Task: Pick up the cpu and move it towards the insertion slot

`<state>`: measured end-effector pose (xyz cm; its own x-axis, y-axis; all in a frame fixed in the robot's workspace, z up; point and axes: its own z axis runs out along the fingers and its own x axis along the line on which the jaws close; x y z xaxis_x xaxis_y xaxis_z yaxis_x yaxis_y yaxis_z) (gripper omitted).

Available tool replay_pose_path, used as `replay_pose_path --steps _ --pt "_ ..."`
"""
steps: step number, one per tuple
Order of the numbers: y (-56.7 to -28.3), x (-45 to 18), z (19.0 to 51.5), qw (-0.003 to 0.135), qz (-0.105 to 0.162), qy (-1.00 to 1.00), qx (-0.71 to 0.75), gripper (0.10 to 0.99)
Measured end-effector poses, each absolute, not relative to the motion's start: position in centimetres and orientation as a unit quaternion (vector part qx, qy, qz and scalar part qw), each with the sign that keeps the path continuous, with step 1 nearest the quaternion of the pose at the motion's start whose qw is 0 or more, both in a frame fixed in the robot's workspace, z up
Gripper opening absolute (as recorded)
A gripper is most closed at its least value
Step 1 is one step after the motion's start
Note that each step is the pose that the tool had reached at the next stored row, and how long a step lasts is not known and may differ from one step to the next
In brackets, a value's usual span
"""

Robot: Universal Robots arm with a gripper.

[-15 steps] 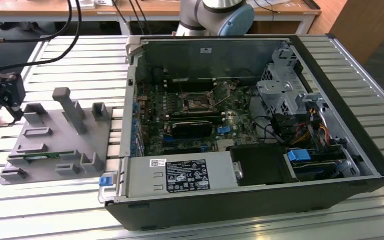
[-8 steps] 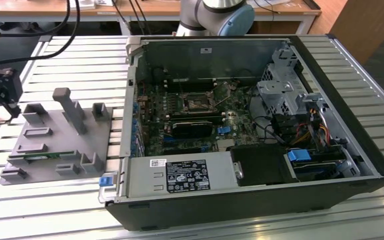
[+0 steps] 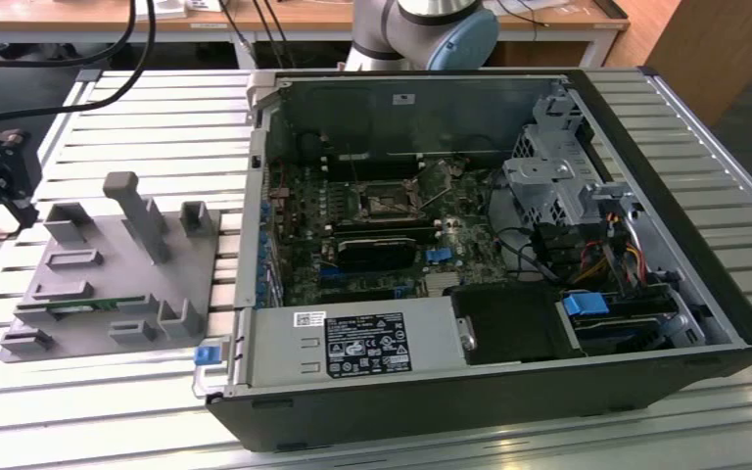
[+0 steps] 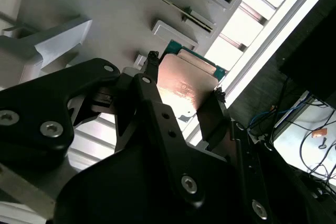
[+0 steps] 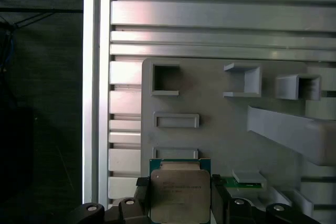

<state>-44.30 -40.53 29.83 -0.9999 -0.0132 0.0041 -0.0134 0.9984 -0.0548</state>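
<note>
1. the claw (image 5: 180,191) is closed on the chip (image 5: 180,198), with one finger against each side edge.
2. the chip is over the gray tray (image 5: 220,135), near its empty pockets.
3. the socket (image 3: 386,203) sits inside the open computer case (image 3: 689,294), well apart from the tray.

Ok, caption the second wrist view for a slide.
Gripper clamping the cpu by opposite edges over the grey fixture plate.

Bright, perhaps daylit, strong glare, dark shadows
</note>
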Motion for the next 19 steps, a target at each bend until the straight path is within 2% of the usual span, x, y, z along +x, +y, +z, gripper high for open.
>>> replay_pose_path --steps 19 --pt "-40.5 -44.3 31.5 0.002 0.027 -1.000 0.007 0.545"
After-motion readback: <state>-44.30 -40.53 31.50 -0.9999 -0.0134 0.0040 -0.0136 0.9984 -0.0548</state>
